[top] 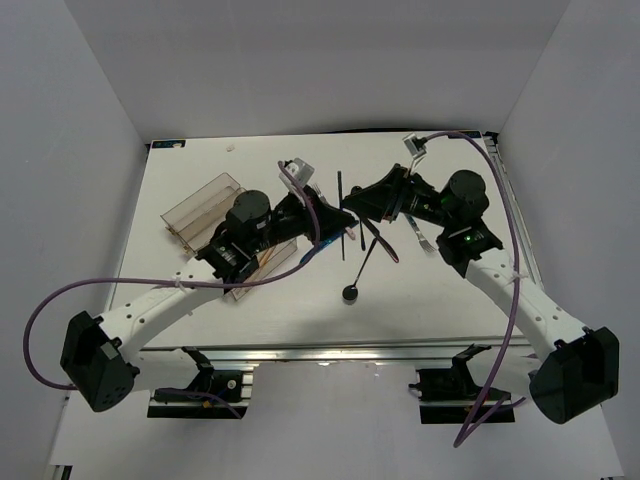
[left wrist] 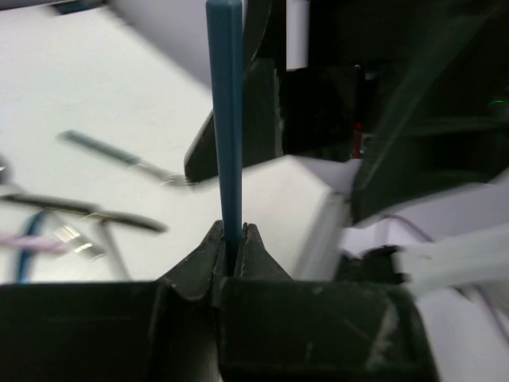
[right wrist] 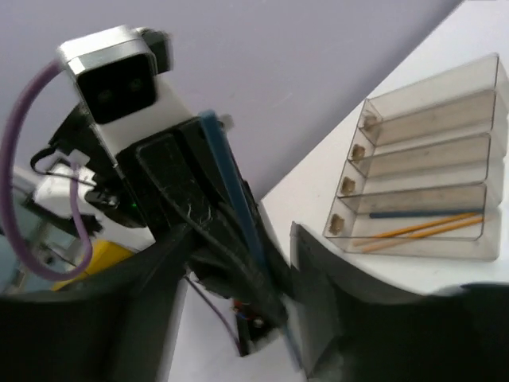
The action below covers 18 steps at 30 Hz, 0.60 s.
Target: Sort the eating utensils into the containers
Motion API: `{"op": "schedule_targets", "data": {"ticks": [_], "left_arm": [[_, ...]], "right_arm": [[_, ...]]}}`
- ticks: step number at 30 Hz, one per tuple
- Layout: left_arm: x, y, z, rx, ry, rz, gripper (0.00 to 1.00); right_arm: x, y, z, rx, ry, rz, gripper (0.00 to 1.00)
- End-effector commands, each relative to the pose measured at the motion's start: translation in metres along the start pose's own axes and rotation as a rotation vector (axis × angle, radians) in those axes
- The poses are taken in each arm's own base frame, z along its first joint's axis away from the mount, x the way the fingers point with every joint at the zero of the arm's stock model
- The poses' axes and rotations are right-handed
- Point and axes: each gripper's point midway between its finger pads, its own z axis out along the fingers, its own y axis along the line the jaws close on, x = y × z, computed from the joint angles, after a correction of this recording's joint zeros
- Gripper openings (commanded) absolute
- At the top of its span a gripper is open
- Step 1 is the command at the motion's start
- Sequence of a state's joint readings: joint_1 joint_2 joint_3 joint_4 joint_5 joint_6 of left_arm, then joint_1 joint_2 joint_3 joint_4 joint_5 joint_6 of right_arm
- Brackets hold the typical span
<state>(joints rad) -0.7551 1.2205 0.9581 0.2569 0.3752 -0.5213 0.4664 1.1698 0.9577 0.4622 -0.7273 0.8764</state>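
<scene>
Held level, blue stick (left wrist: 227, 119) is pinched in left gripper (left wrist: 231, 236); right gripper (right wrist: 237, 235) gapes wide.

Legible text, brands, numbers, signs: none in any of the three views.

Item noted: a small bluish patch (top: 166, 144) at the far left corner of the table (top: 450, 300). It is possibly a sticker or label, but it is too small in the overhead view to make out any lettering.
</scene>
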Motion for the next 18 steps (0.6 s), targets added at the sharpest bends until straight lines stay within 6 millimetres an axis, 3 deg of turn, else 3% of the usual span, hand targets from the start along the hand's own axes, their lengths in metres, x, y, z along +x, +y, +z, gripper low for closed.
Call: {"op": "schedule_targets", "data": {"ticks": [1,2,3,4,5,6,10,14,18], "left_arm": [[0.011,0.070,-0.034,-0.402,0.187,0.257,0.00],[0.020,0.072,-0.040,-0.423,0.247,0.244,0.00],[0.010,0.107,-0.062,-0.636,0.269,0.353,0.00],[0.015,0.123,-0.083,-0.744,0.356,0.396,0.00],[0.019,0.142,-0.096,-0.853,0.408,0.442,0.00],[0.010,0.165,-0.123,-1.036,0.444,0.544,0.00],[0.032,0.213,-0.178,-1.370,0.650,0.753,0.00],[0.045,0.240,-0.189,-1.417,0.702,0.795,0.00],[0.053,0.261,-0.184,-1.353,0.699,0.747,0.00]], "right_arm": [[-0.022,-0.027,-0.024,0.167,-0.071,-0.009,0.89],[-0.013,-0.034,-0.028,0.202,-0.039,0.006,0.89],[-0.027,-0.055,-0.043,0.307,-0.083,-0.031,0.89],[-0.022,-0.068,-0.058,0.391,-0.074,-0.001,0.89],[-0.029,-0.080,-0.073,0.455,-0.103,-0.014,0.89],[-0.028,-0.090,-0.082,0.506,-0.115,-0.016,0.89],[-0.019,-0.100,-0.107,0.573,-0.118,-0.040,0.89],[-0.010,-0.103,-0.115,0.591,-0.094,-0.045,0.89],[-0.006,-0.099,-0.121,0.603,-0.077,-0.067,0.89]]}}
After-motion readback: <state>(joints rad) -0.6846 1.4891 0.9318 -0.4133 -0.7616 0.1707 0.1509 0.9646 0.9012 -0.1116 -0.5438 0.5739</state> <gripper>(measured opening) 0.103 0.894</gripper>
